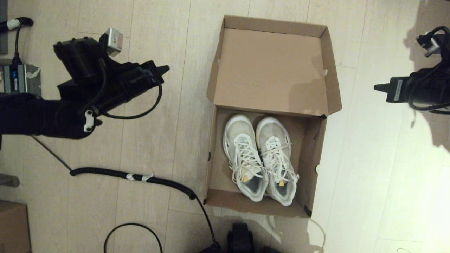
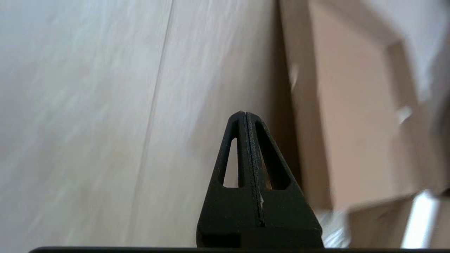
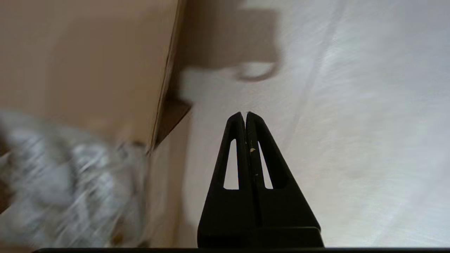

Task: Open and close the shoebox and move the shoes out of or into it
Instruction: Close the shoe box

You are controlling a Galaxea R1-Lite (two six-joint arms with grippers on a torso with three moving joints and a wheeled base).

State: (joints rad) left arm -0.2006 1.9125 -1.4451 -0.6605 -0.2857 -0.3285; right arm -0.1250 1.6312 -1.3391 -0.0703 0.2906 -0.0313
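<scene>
The brown cardboard shoebox [image 1: 216, 165] stands open on the floor, its hinged lid [image 1: 270, 70] folded back flat on the far side. Inside it a pair of white lace-up sneakers [image 1: 260, 158] lie side by side, toes toward the lid. My left gripper [image 1: 165, 69] hangs shut to the left of the lid, apart from the box, holding nothing. My right gripper [image 1: 378, 87] is shut and empty to the right of the lid, also apart. The left wrist view shows the shut gripper [image 2: 243, 113] beside the lid [image 2: 355, 116]. The right wrist view shows the shut gripper [image 3: 244, 114] over floor, with the box [image 3: 88, 63] and blurred sneakers [image 3: 70, 175] alongside.
A black coiled cable [image 1: 140, 177] runs across the floor left of the box, and another loop [image 1: 133, 232] lies near the front. A grey device [image 1: 19, 79] sits at the far left. A second cardboard box [image 1: 12, 225] shows at the lower left corner.
</scene>
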